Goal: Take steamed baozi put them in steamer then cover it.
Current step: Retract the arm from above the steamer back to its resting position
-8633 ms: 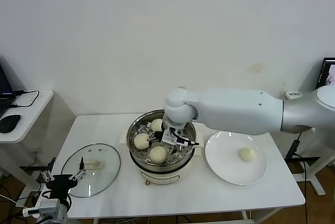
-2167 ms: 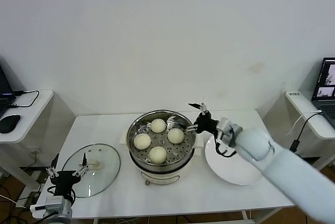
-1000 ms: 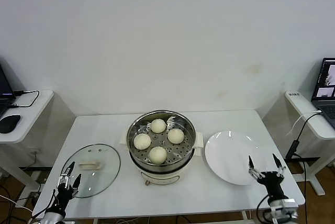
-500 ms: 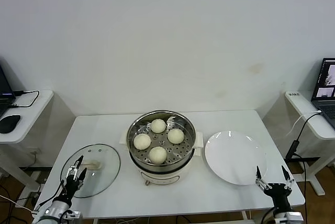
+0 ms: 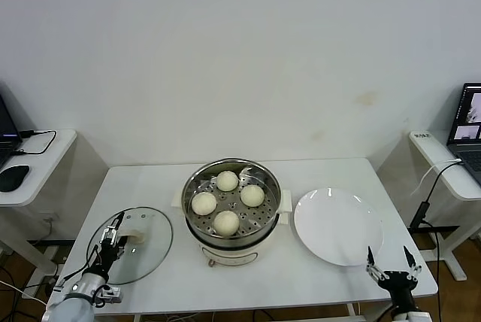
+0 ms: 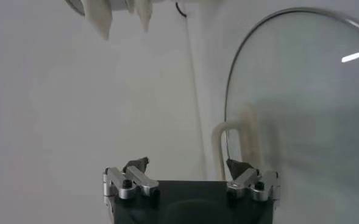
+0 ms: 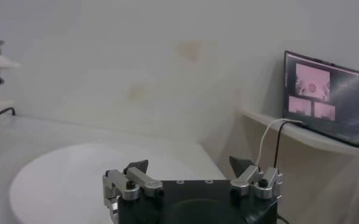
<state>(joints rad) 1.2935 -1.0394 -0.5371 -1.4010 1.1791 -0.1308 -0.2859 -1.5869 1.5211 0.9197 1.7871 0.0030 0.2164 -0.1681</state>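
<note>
Four steamed baozi (image 5: 228, 201) fill the steamer (image 5: 232, 209). Left gripper (image 5: 114, 237), jaws apart, hovers above the cover (image 5: 130, 244): rigid, likely slippery, breakable glass, so grip its central handle (image 5: 135, 237). Right gripper (image 5: 391, 262) idles open, near right.

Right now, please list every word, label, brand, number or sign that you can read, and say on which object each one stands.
None can be read.
Laptop screen: panels with pictures, any writing too small to read.
Small white tag on the side shelf: dark marks, too blurred to read.
Steamer, cover, plate, baozi: no visible lettering.
</note>
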